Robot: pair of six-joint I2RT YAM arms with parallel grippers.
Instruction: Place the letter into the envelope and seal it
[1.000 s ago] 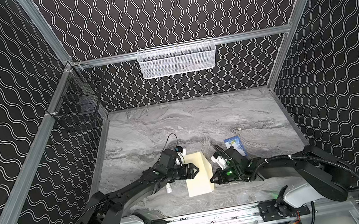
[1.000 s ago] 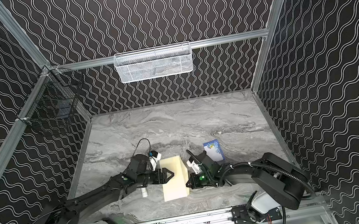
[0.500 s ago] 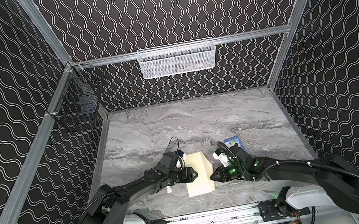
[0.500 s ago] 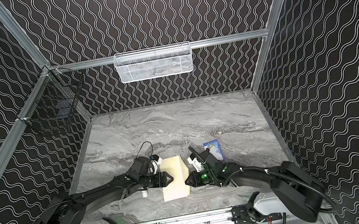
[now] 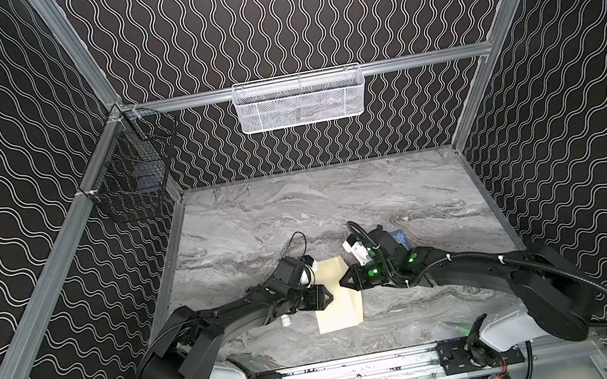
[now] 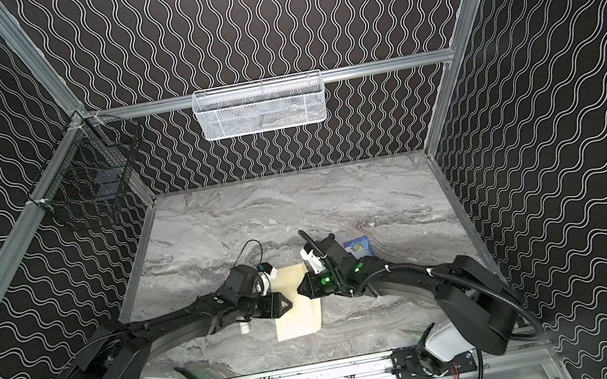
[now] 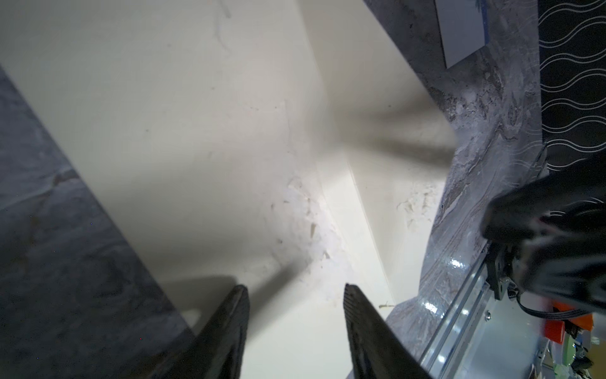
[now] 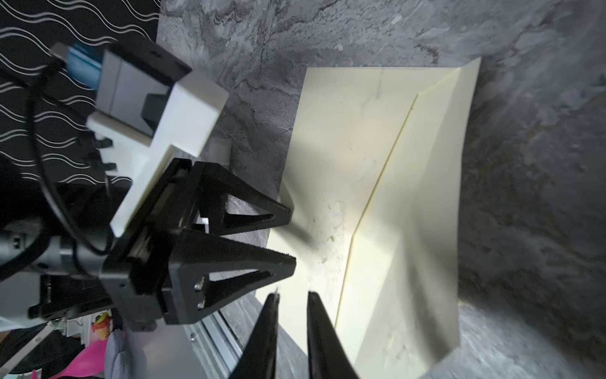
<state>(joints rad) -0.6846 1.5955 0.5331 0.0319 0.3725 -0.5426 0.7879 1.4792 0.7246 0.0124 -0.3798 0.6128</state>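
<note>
The cream envelope (image 5: 338, 302) (image 6: 297, 314) lies flat near the table's front, its flap folded up along one long side (image 8: 426, 183). My left gripper (image 5: 329, 297) (image 7: 295, 288) hovers over the envelope's left edge, open, with nothing between its fingers. My right gripper (image 5: 343, 282) (image 8: 292, 295) faces it from the right over the same envelope. Its fingers stand a narrow gap apart and nothing shows in that gap. The letter (image 6: 358, 246) (image 7: 459, 29), white with a blue border, lies on the table behind the right wrist, partly hidden by it.
A small white cylinder (image 5: 286, 320) lies under the left forearm, just left of the envelope. A white wire basket (image 5: 301, 100) hangs on the back wall and a black wire basket (image 5: 134, 182) on the left wall. A metal rail (image 5: 360, 368) runs along the table's front edge.
My left gripper's jaws have narrowed over the envelope. My right gripper went from shut to slightly apart, and its tips shifted a little toward the left gripper. The envelope and letter lie where they were.
</note>
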